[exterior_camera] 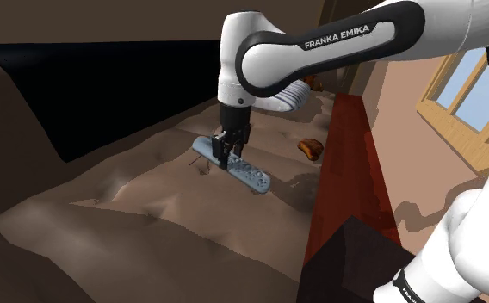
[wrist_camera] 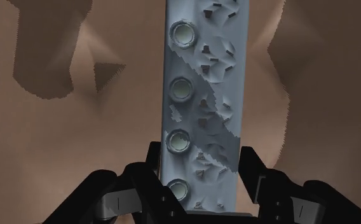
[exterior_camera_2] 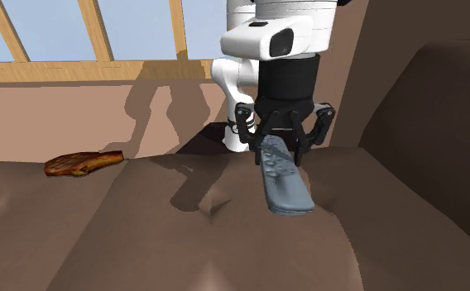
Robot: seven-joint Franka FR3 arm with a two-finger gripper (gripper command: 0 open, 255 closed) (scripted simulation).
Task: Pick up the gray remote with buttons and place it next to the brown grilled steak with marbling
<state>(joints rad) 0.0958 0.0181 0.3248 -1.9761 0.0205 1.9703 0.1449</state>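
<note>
The gray, slab-shaped remote with round buttons (wrist_camera: pixel 201 95) bears no readable marks. The black gripper (wrist_camera: pixel 199 156) is closed narrowly on its sides, over a brown lumpy surface (exterior_camera: pixel 148 207). The brown grilled steak (exterior_camera_2: pixel 80 164) lies well apart. The white arm (exterior_camera: pixel 337 36) reads "FRANKA EMIKA".

A brown, soft, lumpy cushioned surface (exterior_camera: pixel 139 219) spreads over the lower left and middle of the shoulder view. A flat brown grilled steak with darker streaks (exterior_camera: pixel 310 148) lies on it right of centre. A long grey-blue remote with round buttons (exterior_camera: pixel 250 176) is at the centre, well apart from the steak. The remote does not rest flat on the cushion.
</note>
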